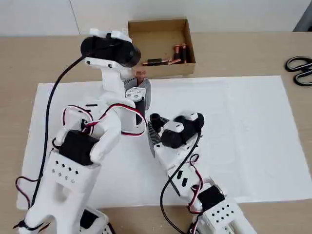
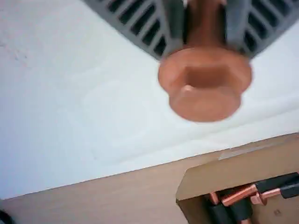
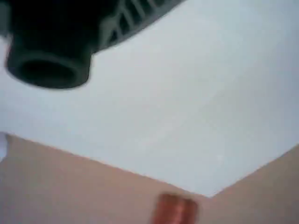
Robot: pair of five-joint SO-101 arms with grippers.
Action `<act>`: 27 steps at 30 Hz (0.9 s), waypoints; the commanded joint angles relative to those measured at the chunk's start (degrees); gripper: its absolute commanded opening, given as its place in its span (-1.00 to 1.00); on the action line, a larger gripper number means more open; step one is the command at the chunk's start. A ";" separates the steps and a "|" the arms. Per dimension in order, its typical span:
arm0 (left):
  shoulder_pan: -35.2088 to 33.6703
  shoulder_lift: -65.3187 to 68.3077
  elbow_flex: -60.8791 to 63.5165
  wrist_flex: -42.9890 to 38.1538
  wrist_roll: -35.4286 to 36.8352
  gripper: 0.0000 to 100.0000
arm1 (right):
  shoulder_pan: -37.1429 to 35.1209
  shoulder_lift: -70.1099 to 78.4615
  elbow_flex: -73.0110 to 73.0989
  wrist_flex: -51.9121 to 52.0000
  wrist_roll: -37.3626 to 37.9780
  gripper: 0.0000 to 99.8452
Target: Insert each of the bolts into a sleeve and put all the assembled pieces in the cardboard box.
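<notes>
The left claw (image 2: 204, 29) pinches a copper bolt (image 2: 204, 84) by its shank, over the white sheet (image 1: 243, 131) and just on the near side of the cardboard box (image 1: 188, 36). The box sits at the far side of the tabletop (image 1: 29, 58) and holds assembled pieces (image 1: 176, 52). The right claw (image 1: 155, 129) is clamped on a black sleeve (image 3: 49, 51) mid-sheet. Scissors (image 1: 300, 69) lie far right.

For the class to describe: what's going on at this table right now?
Two robot arms are pairing bolts with sleeves. The left gripper holds a copper bolt above the white sheet, near the cardboard box. The right gripper holds a black sleeve over the sheet. The two are not yet joined. Several assembled pieces already lie in the box.
</notes>
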 commanded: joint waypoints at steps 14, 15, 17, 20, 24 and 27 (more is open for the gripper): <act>0.18 -2.02 8.13 -14.51 8.09 -0.99 | -0.40 -1.10 0.44 -3.91 -0.53 -0.99; 0.26 -2.02 8.40 -15.03 8.09 -0.99 | -0.40 -1.10 0.44 -3.91 -0.53 -0.99; 1.41 -2.90 9.10 -15.47 7.91 -0.99 | -0.22 -1.10 0.44 -3.91 -0.53 -0.99; 4.22 -6.68 11.91 -17.32 7.47 -0.99 | -0.22 -0.84 0.44 -3.91 -0.53 -0.99; 5.63 -12.04 17.36 -21.01 2.46 -0.99 | -0.22 -0.66 0.44 -3.91 -0.53 -0.99; 5.27 -15.56 22.73 -23.30 0.97 -0.99 | -0.22 -0.66 0.44 -3.91 -0.53 -0.99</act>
